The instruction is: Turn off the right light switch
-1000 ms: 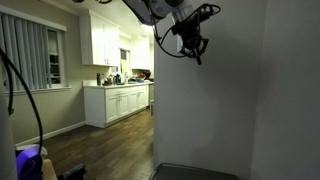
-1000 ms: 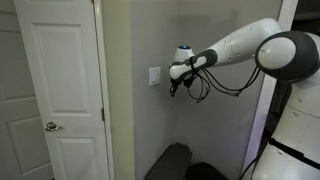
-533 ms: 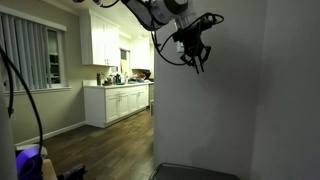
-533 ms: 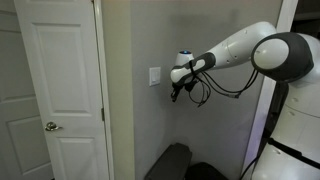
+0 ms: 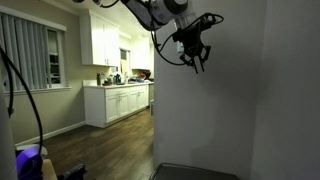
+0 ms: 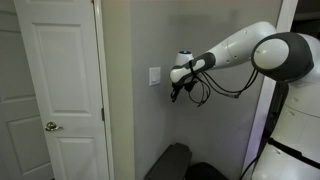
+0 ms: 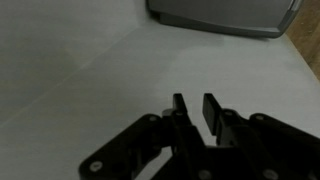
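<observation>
Adjoining white door [image 6: 60, 70], grey wall [image 6: 130, 125], light switch [image 6: 154, 76]

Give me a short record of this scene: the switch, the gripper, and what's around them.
switch plate: white, on the grey wall, right of the door
toggle positions: too small to tell
gripper: just right of the plate, seemingly not touching it
fingers: close together, with a narrow gap between them
door: white, closed
kitchen cabinets: white, in the lit room behind
</observation>
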